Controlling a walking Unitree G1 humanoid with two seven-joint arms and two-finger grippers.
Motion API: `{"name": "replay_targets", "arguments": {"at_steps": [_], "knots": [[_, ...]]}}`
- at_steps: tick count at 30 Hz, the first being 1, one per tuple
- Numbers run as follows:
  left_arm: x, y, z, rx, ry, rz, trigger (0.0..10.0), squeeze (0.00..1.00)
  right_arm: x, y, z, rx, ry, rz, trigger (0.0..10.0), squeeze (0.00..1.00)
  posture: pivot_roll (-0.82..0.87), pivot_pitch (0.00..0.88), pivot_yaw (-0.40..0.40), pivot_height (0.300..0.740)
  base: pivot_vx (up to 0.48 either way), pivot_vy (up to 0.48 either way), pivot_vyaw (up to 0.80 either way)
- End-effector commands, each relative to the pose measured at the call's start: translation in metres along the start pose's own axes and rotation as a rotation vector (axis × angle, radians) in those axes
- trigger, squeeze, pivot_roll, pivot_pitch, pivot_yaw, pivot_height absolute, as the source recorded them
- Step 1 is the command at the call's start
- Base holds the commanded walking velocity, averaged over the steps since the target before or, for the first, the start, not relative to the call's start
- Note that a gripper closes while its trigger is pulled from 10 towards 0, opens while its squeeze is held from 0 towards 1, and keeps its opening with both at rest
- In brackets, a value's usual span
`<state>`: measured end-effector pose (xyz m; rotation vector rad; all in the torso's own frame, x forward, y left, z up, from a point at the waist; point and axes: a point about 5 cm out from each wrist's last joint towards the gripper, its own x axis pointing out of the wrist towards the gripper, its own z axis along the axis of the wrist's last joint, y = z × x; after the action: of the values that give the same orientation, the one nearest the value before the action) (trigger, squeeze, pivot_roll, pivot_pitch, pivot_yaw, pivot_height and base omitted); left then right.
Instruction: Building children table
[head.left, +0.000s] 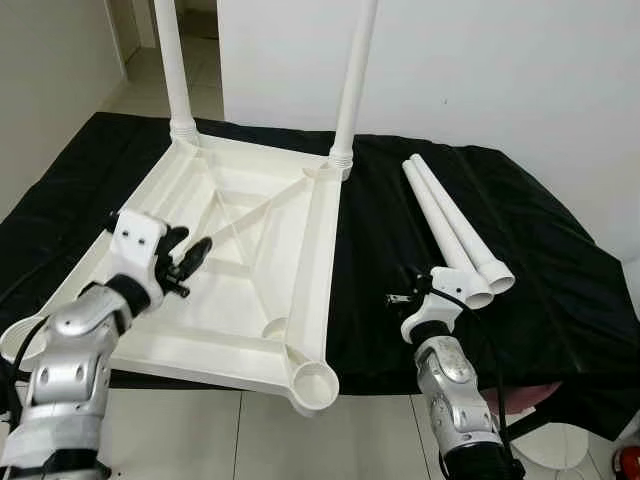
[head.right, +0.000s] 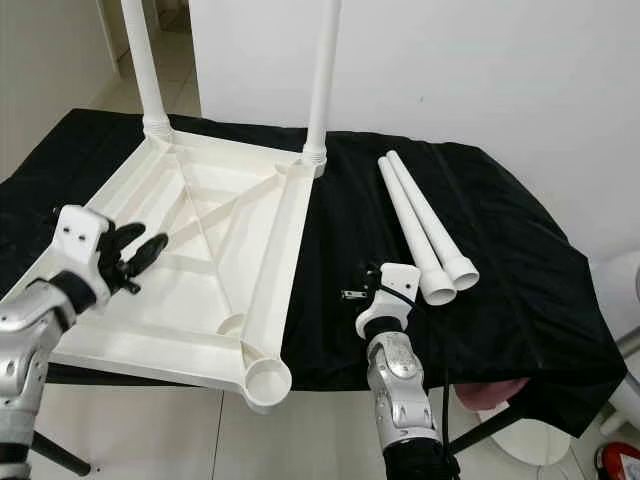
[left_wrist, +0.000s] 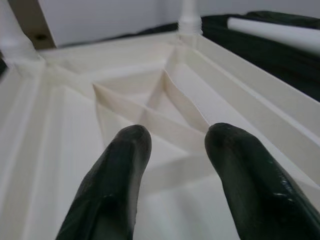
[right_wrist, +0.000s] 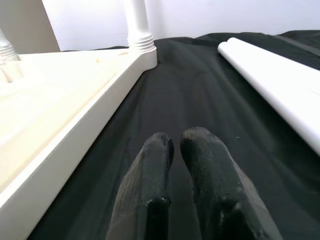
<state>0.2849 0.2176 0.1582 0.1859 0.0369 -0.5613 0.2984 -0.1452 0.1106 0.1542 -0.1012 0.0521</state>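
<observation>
The inverted white tabletop lies on the black cloth, with two legs standing upright in its far corner sockets. The left gripper hovers over the tabletop's ribs near its 9 o'clock edge, fingers parted and empty. The right gripper, fingers nearly closed and empty, sits above the cloth between the tabletop and two loose legs at 3 o'clock.
</observation>
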Motion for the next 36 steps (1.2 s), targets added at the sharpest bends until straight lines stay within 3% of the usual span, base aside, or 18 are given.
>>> {"name": "replay_targets", "arguments": {"at_steps": [1,7,8,9,23,30,36], "knots": [[-0.003,-0.006,-0.007,-0.046,0.027,-0.072,10.0,1.00,0.000,-0.008,0.000,-0.012,0.000,-0.024,10.0,0.00,0.04,0.000,-0.091,0.740,0.000,0.000,0.00],[-0.011,-0.015,-0.017,-0.009,0.086,-0.143,10.0,1.00,-0.001,-0.010,0.000,-0.018,0.001,-0.024,10.0,0.00,0.03,0.000,-0.091,0.740,0.000,0.000,0.00],[-0.012,-0.017,-0.018,-0.002,0.105,-0.176,10.0,0.45,-0.002,-0.011,0.000,-0.021,0.002,-0.022,10.0,0.00,0.03,0.000,-0.093,0.740,0.000,0.000,0.00],[-0.013,-0.020,-0.019,0.012,0.112,-0.209,10.0,0.00,-0.002,-0.011,0.000,-0.023,0.004,-0.022,10.0,0.00,0.03,0.000,-0.094,0.740,0.000,0.000,0.00],[-0.005,-0.029,-0.022,0.091,0.186,-0.378,10.0,0.00,0.000,-0.014,0.000,-0.038,0.004,-0.019,10.0,0.00,0.03,0.000,-0.087,0.740,0.000,0.000,0.00],[-0.005,-0.022,-0.006,0.054,0.120,-0.394,10.0,0.00,-0.002,-0.014,-0.001,-0.034,0.002,-0.029,10.0,0.00,0.02,0.000,-0.080,0.740,0.000,0.000,0.00],[-0.011,-0.032,-0.009,0.050,0.128,-0.484,10.0,0.00,-0.001,-0.013,-0.002,-0.034,0.006,-0.021,10.0,0.00,0.03,0.000,-0.084,0.740,0.000,0.000,0.00]]}}
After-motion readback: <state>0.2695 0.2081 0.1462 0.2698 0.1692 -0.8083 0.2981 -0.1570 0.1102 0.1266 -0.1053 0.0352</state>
